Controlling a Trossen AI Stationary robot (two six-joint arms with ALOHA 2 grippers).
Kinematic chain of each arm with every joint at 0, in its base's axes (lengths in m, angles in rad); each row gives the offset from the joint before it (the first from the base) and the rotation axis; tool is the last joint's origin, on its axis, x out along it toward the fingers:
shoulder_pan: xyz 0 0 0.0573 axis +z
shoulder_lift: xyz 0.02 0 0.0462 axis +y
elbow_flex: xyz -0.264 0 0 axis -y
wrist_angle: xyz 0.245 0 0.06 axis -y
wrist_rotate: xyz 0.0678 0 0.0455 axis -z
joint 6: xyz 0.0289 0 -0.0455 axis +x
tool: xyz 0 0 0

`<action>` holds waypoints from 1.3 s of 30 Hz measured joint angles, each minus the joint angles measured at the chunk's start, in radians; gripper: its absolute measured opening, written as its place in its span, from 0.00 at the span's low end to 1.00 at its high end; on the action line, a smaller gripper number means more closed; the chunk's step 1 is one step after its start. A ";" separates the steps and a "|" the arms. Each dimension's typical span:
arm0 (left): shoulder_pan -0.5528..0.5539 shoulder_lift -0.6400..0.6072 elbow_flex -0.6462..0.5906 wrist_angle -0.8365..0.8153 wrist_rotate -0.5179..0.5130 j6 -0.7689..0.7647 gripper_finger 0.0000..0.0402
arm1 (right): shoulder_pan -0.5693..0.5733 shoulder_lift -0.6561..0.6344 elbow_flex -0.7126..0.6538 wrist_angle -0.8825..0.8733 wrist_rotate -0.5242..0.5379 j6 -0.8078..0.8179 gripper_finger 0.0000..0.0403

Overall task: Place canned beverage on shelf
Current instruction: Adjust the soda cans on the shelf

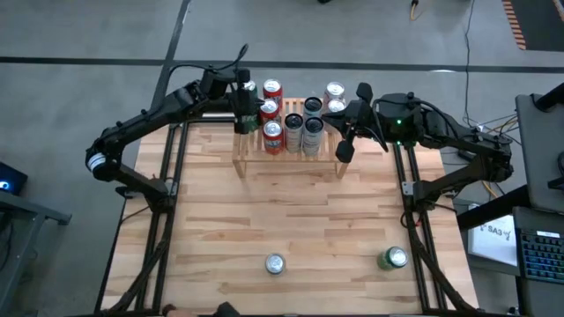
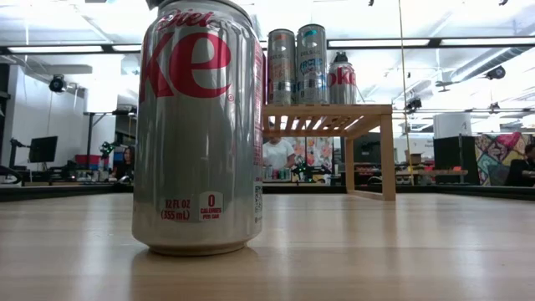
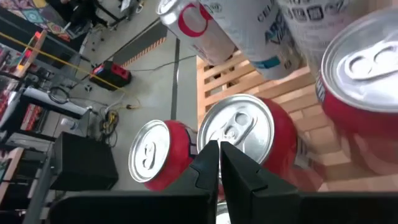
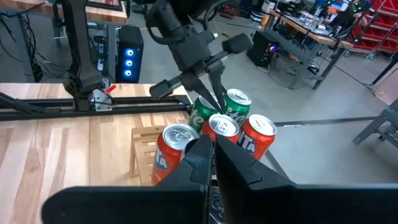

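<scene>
Light-wood shelf [image 1: 289, 158] sat at table's far edge, slatted top crowded with upright cans. I saw both grippers pinched shut, holding nothing: left gripper [image 1: 243, 121] over shelf's left end, right gripper [image 1: 344, 151] by its right end. Two cans left loose near front edge, well apart from both: silver Diet Coke can [image 1: 275, 263] centre, green can [image 1: 393, 258] toward right. Both upright, long axis vertical. I judged right arm nearer green one.
</scene>
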 joint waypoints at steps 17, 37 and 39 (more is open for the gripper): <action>0.003 0.041 0.002 0.008 0.004 0.017 0.00 | 0.000 0.000 0.000 0.000 0.000 0.000 0.02; 0.004 0.044 0.000 0.044 0.009 -0.038 0.00 | 0.000 0.000 0.000 0.000 0.000 0.002 0.02; 0.004 0.029 -0.001 0.044 0.009 -0.051 0.00 | 0.000 0.000 0.000 0.000 0.000 0.001 0.02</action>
